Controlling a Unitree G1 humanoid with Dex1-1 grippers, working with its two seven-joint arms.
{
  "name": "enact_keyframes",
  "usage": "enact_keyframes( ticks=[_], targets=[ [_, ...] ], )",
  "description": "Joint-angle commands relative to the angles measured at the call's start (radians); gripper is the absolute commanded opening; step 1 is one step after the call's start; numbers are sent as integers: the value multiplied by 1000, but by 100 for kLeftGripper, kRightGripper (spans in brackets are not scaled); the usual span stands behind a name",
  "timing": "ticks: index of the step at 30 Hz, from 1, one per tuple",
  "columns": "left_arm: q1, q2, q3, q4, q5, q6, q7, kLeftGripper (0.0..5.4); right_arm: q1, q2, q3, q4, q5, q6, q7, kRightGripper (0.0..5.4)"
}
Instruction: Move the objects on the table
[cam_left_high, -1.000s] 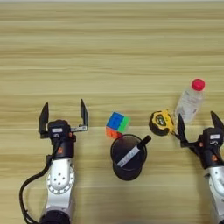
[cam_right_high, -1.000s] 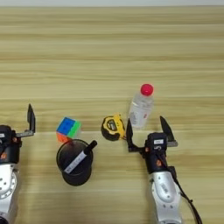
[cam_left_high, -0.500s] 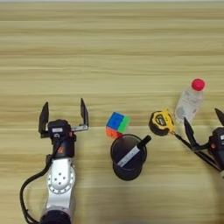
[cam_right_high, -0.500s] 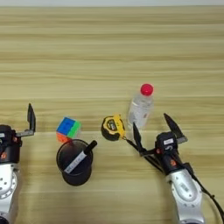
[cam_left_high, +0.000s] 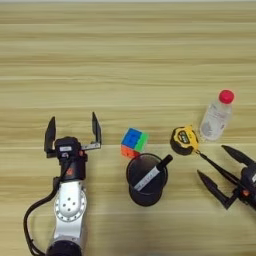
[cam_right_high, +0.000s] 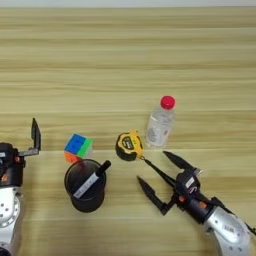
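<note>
The puzzle cube (cam_left_high: 134, 142) lies at the middle front of the table (cam_left_high: 125, 60). Just in front of it stands the black cup (cam_left_high: 146, 180) with a marker (cam_left_high: 152, 175) leaning inside. The yellow-black tape measure (cam_left_high: 183, 140) lies to the right, its strap trailing toward my right gripper (cam_right_high: 157, 176). That gripper is open, turned leftward, fingers spread in front of the tape measure and apart from it. Behind stands the red-capped bottle (cam_right_high: 160, 122), upright. My left gripper (cam_left_high: 72, 132) is open at the front left, pointing up the table, with nothing between its fingers.
Both arms come in from the front edge, a black cable (cam_left_high: 31, 220) looping beside the left one. The broad far half of the table shows bare plank stripes.
My right gripper has swung from pointing up the table to pointing left, its fingers moving slightly leftward and nearer the front edge. The left arm and the objects have kept still.
</note>
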Motion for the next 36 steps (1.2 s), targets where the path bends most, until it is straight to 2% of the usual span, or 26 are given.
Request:
enact_keyframes(
  ticks=[1, 7, 11, 16, 25, 36],
  targets=[
    [3, -1, -6, -8, 9, 7, 8, 540, 1, -3, 52, -52, -8, 50, 57, 537],
    [-3, 2, -5, -7, 12, 9, 12, 540, -27, -14, 92, -38, -32, 56, 118, 537],
    [-6, 4, -5, -4, 10, 8, 10, 540, -47, 1, 108, -35, -22, 63, 145, 537],
    [-8, 6, -4, -4, 7, 8, 8, 540, -67, 20, 146, -19, -39, 66, 172, 537],
    [-13, 7, -4, 0, 7, 9, 8, 540, -125, 78, 188, 47, -92, 46, 155, 537],
    [-12, 10, -3, -2, 4, 10, 6, 540, -159, 124, 205, 132, -126, 12, 146, 537]
  ],
)
